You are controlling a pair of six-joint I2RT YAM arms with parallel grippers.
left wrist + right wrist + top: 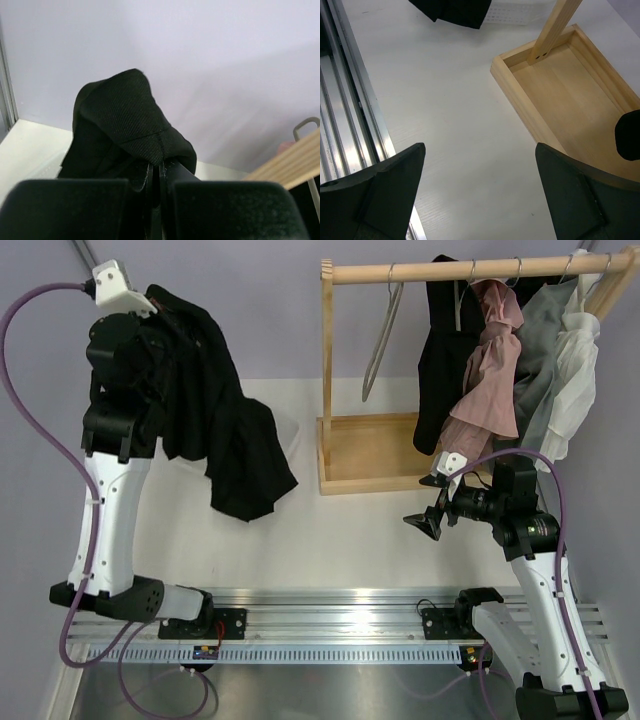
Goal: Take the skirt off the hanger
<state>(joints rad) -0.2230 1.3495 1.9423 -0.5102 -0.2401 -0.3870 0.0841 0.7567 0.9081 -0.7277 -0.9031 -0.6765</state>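
The left gripper is clamped on the floppy plain black cloth skirt, which dangles over the table's far-left corner, clear of the slim grey triangular hanger. The right gripper gapes wide, empty.

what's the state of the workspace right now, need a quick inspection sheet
surface: white table, metal rail along its near edge
job's things: skirt is off the hanger and dangles from the raised left gripper; the hanger is bare on the wooden rack
clutter: other clothes in black, pink, grey and white hang on the rack
grippers: left shut on the skirt; right gripper open, holding nothing, above the table beside the rack's base
cables: purple cables loop off both arms, no snag seen
surroundings: plain lilac wall
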